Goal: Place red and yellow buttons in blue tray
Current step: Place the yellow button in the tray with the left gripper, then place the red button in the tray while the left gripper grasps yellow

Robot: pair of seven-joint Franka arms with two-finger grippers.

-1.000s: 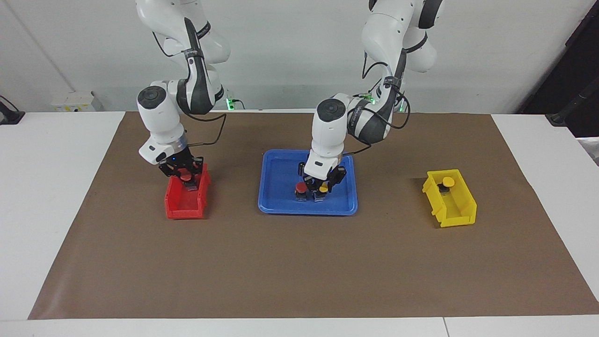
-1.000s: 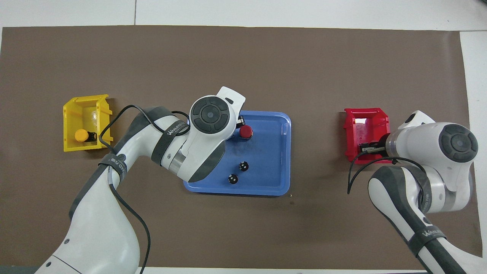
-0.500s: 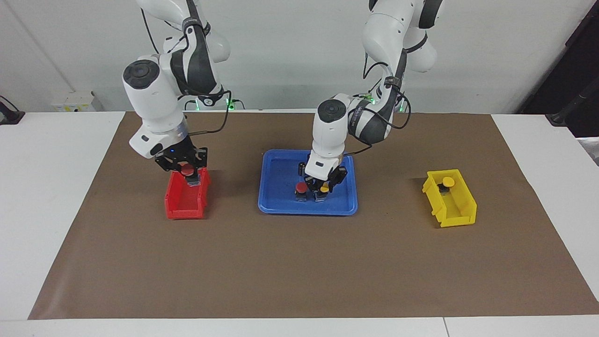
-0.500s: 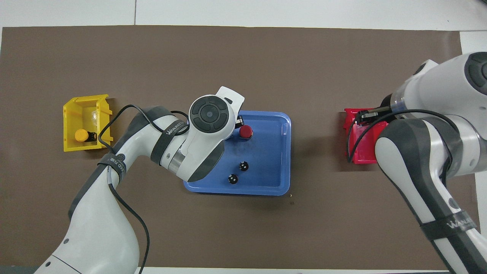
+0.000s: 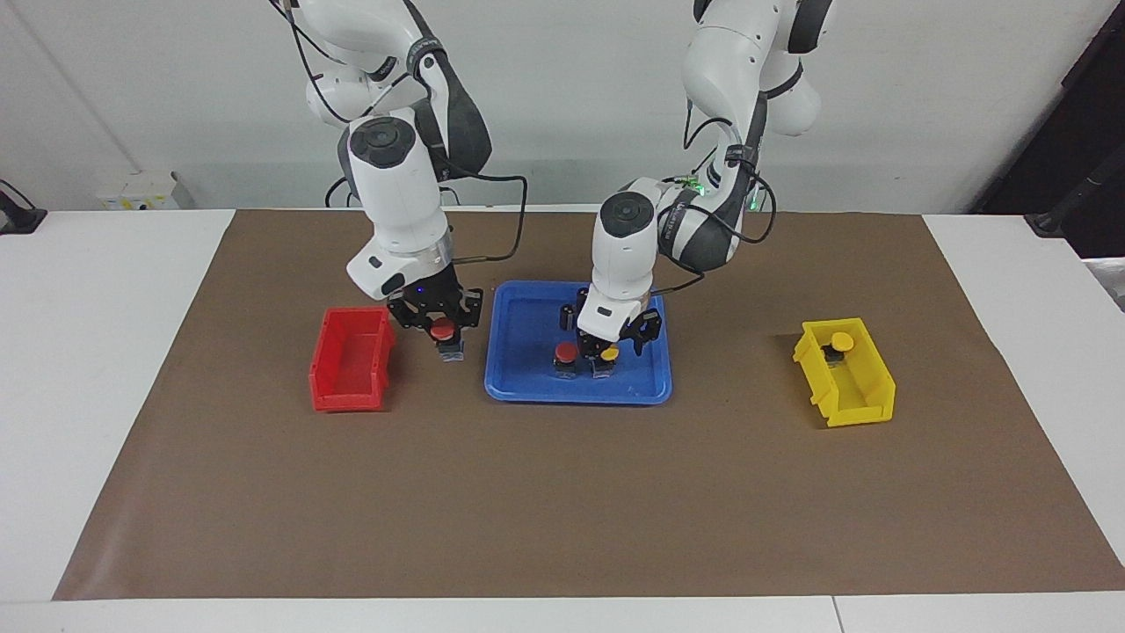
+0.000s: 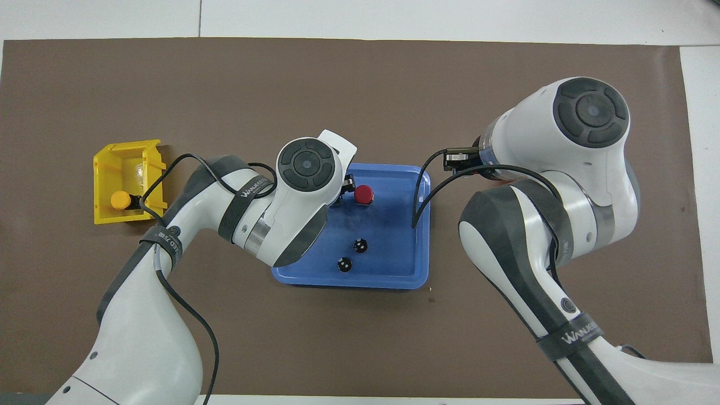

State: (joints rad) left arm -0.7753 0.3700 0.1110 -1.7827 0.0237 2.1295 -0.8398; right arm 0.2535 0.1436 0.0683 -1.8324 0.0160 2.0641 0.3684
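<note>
The blue tray [image 5: 527, 387] lies mid-table and also shows in the overhead view [image 6: 394, 270]. A red button [image 5: 565, 353] and a yellow button [image 5: 608, 355] stand side by side in it. My left gripper [image 5: 610, 341] is open just above the yellow button. My right gripper [image 5: 445, 341] is shut on the second red button [image 5: 443, 330], held in the air over the paper between the red bin and the tray. The second yellow button [image 5: 842, 341] sits in the yellow bin. The overhead view shows the tray's red button [image 6: 363, 194] and the bin's yellow button [image 6: 120, 199].
The red bin [image 5: 352, 356], with nothing in it, stands toward the right arm's end. The yellow bin [image 5: 848, 378] stands toward the left arm's end. Two small dark cylinders [image 6: 360, 245] [image 6: 344, 264] stand in the tray, nearer to the robots than the buttons.
My right gripper lifted the red button out of the red bin and carried it toward the tray. My left gripper opened just above the yellow button.
</note>
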